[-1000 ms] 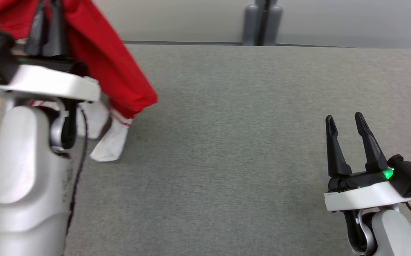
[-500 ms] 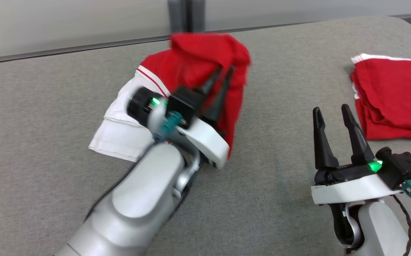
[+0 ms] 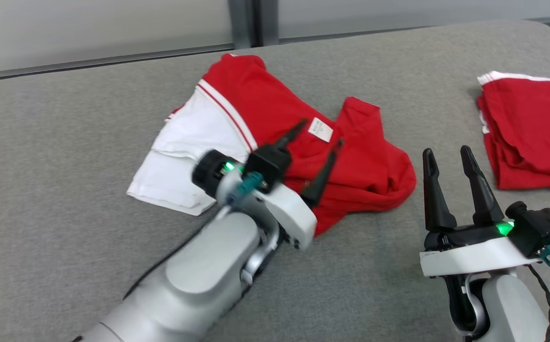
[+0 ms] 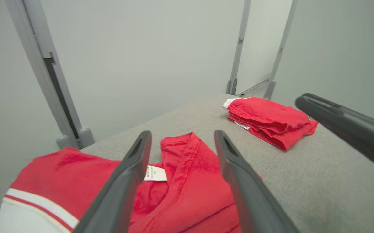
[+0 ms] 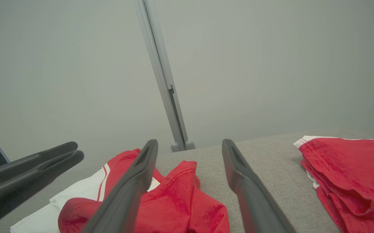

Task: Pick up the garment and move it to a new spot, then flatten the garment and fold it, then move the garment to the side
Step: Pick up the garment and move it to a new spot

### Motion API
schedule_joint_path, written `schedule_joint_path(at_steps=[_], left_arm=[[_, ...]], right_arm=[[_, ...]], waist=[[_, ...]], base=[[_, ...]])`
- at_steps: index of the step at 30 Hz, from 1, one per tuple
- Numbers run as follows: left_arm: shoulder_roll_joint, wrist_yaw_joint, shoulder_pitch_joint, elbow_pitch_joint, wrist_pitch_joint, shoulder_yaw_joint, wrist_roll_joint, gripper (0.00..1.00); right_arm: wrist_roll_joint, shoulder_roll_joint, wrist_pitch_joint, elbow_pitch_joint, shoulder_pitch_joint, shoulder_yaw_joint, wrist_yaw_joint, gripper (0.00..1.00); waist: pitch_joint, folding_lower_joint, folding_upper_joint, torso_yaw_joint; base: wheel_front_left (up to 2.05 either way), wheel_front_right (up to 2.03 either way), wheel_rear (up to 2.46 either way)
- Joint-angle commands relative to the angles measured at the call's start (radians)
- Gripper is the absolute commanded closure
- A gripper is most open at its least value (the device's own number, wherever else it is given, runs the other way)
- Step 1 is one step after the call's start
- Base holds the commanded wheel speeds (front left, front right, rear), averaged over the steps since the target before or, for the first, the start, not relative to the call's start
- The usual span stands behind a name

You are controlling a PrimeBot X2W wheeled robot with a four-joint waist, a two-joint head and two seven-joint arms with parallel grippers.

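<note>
- Head view: a grey, cloth-covered surface [image 3: 56, 156] runs across the whole frame, and its far right corner is rounded
- Behind it stands a plain pale grey wall [image 3: 89, 28], with a dark strip along the line where wall and surface meet
- A grey upright post [image 3: 253, 21] rises against the wall, just beyond the surface's far edge; the left wrist view shows two more slim posts [image 4: 238, 48] farther off to the right
- The garment [image 3: 265, 104] is red with a white panel and a thin red stripe at its left end; it lies crumpled on the middle of the surface, with a white label [image 3: 321, 129] facing up
- The left gripper [image 3: 321, 132] is over the garment's red part, its fingers spread with nothing between them
- The right gripper [image 3: 447, 150] is over bare surface just right of the garment, fingers parted and empty
- A folded pile of red cloth [image 3: 531, 128] with a white edge rests near the surface's right side, well apart from the garment
</note>
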Motion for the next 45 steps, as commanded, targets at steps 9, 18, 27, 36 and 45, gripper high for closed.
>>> schedule_joint_path(at_steps=[9,18,27,36,45], left_arm=[[0.102,-0.012,0.165,-0.14,-0.006,0.363,0.13,0.0],[0.102,-0.09,0.477,-0.272,-0.006,0.633,0.251,0.0],[0.025,-0.181,0.596,-0.305,-0.006,0.794,0.337,0.0],[0.005,-0.222,0.567,-0.288,-0.006,0.815,0.343,0.0],[0.005,-0.21,0.544,-0.28,-0.006,0.761,0.292,0.0]], right_arm=[[-0.019,-0.05,-0.004,0.018,0.042,-0.018,0.0,0.0],[-0.02,-0.069,-0.003,0.049,0.082,-0.017,0.0,0.0],[-0.036,-0.076,-0.002,0.074,0.096,0.012,0.0,0.0],[0.027,-0.12,0.135,0.152,0.036,0.209,0.0,0.0],[-0.024,-0.131,0.189,0.285,-0.07,0.237,0.0,0.0]], waist=[[-0.076,0.0,-0.0001,0.164],[-0.119,0.0,-0.0001,0.252],[-0.115,0.0,-0.0001,0.286],[-0.08,0.0,-0.0001,0.307],[-0.04,0.0,-0.0001,0.355]], base=[[0.0,0.0,0.0],[0.0,0.0,0.0],[0.0,0.0,0.0],[0.0,0.0,0.0],[0.0,0.0,0.0]])
